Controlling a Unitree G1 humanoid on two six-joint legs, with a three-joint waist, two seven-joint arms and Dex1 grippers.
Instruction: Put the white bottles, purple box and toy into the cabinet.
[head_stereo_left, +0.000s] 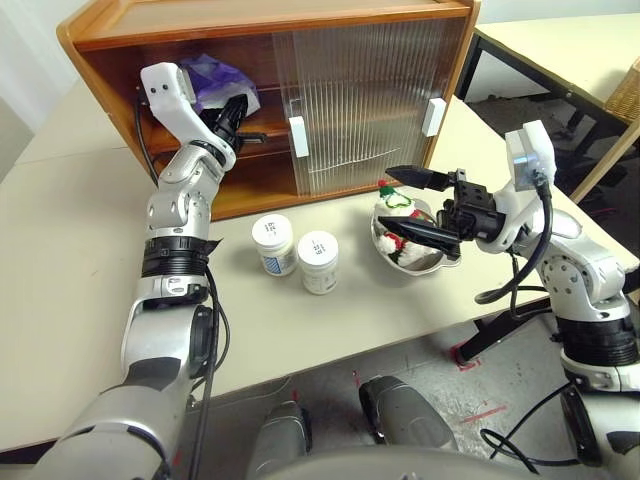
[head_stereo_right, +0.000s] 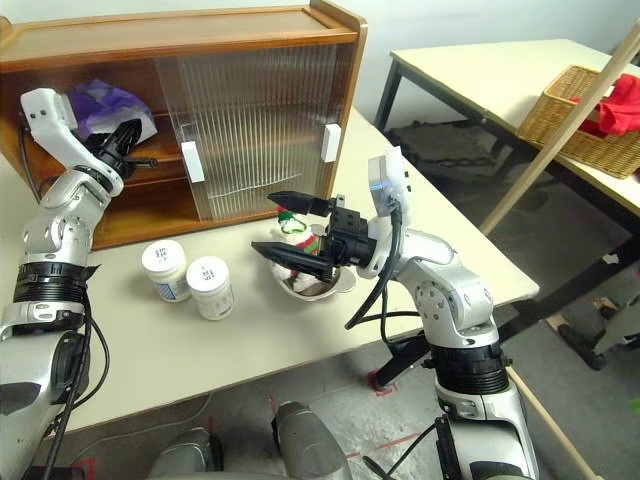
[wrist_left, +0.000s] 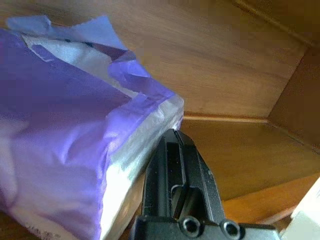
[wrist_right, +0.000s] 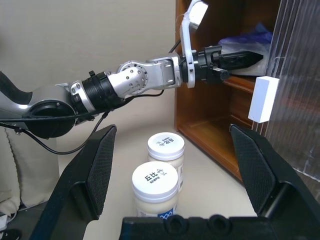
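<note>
On the middle shelf of the large orange-brown wooden cabinet (head_stereo_left: 110, 40), at its open left side: soft lilac-purple plastic tissue pack (wrist_left: 65, 130), crinkled film with white ends, lying on the boards with the left gripper (head_stereo_left: 232, 114) alongside, black fingers pressed together and empty, tip just beside the pack's white end. Looks like one item of four delivered. On the pale tabletop, near the cabinet's front edge: two short white plastic jars (head_stereo_left: 273, 244) (head_stereo_left: 319, 262) with wide round lids and blue-printed labels, upright and just beside each other, not yet stowed. Right of them, toward the table's right edge: small white plush snowman with red-green scarf (head_stereo_left: 396, 222), resting in a shallow shiny metal dish (head_stereo_left: 437, 262), also still out. Over that dish: right gripper (head_stereo_left: 423, 205), jaws spread wide, holding nothing. Behind: two ribbed translucent sliding doors (head_stereo_left: 350, 90) with white block handles, covering the cabinet's right part.
</note>
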